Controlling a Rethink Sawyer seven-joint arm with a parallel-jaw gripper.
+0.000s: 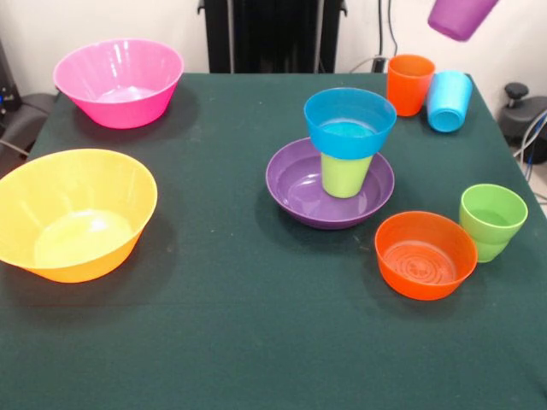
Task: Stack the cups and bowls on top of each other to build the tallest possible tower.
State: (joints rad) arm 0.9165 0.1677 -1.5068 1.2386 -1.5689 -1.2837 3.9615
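Observation:
The tower stands at the table's middle: a wide purple bowl (pixel 295 195) holds a lime-yellow cup (pixel 346 175), and a small blue bowl (pixel 350 122) sits upright on that cup. A purple cup (pixel 461 17) hangs tilted in the air at the top right, cut by the picture's edge; what holds it is out of view. My gripper does not show. An orange cup (pixel 410 84) stands at the far right, and a light blue cup (pixel 449 101) lies on its side beside it. A green cup (pixel 492 220) stands beside a small orange bowl (pixel 425 254).
A big pink bowl (pixel 120 81) sits at the far left corner and a big yellow-orange bowl (pixel 75 213) at the left edge. The dark green table (pixel 222 325) ends close behind the orange cup. Cables and dark gear (pixel 526 115) lie off its right side.

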